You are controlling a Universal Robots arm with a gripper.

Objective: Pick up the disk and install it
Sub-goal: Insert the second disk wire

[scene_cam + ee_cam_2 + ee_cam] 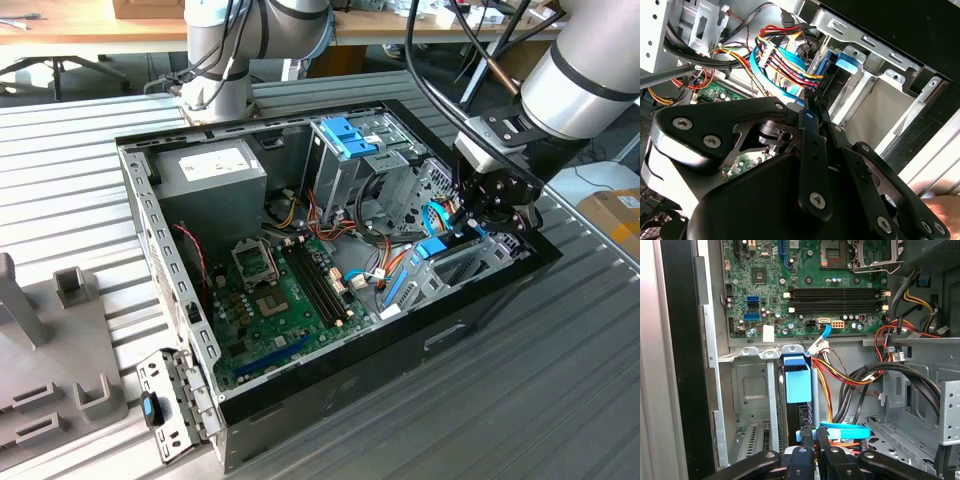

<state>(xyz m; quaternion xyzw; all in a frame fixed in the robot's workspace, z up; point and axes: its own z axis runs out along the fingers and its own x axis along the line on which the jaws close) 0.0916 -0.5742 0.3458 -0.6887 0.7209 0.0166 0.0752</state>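
Note:
The disk (799,382) stands on edge in the lower drive bay of the open computer case (450,320), its light-blue bracket facing the first wrist camera. In the exterior view the bracket's blue (432,248) shows at the case's right end, just under my gripper (478,215). My gripper (813,432) reaches down into the bay. Its two black fingers are drawn close together at the disk's near end, where the cables plug in. In the second wrist view the fingertips (810,107) meet beside the black connector and the blue tab (846,61).
A bundle of coloured power wires (860,375) and a light-blue flat cable (845,431) crowd the bay beside the fingers. The motherboard (285,290), the grey power-supply box (215,170) and the tall cage with blue tabs (350,140) share the case. Grey fixtures (60,340) sit at the exterior view's left.

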